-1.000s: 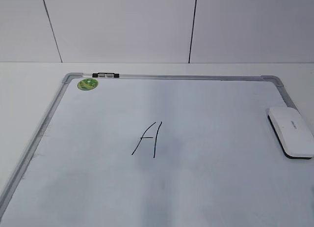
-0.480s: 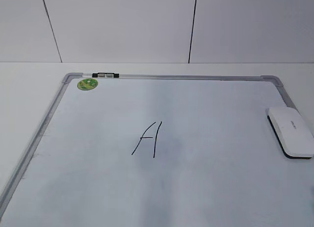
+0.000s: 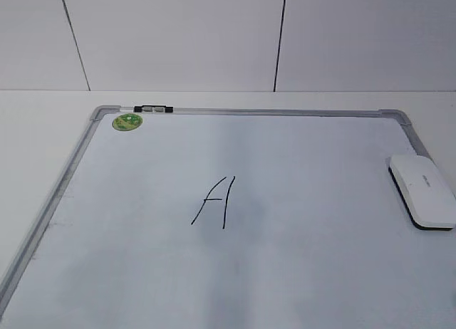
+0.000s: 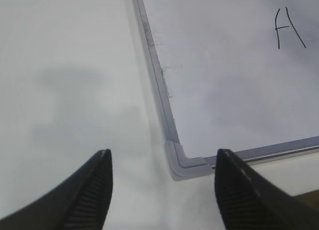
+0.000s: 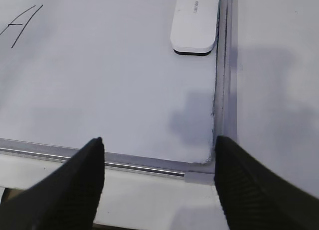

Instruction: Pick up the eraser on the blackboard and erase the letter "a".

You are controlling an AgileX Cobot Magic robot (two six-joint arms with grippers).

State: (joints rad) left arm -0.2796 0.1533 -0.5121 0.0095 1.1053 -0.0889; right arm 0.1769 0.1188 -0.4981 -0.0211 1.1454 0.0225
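The white eraser (image 3: pixel 422 191) lies flat on the blackboard (image 3: pixel 320 201) at its right edge, black felt down. It also shows in the right wrist view (image 5: pixel 195 22), far ahead of my right gripper (image 5: pixel 158 182), which is open and empty above the board's near right corner. My left gripper (image 4: pixel 162 190) is open and empty above the board's near left corner (image 4: pixel 180 163). A tall capital "A" (image 3: pixel 214 201) in black marker stands at mid-board. No small lowercase "a" shows in any view. Neither gripper appears in the exterior view.
A round green sticker (image 3: pixel 127 121) and a small black-and-silver clip (image 3: pixel 152 109) sit at the board's far left corner. The board lies on a white table (image 3: pixel 43 122) with a white panelled wall behind.
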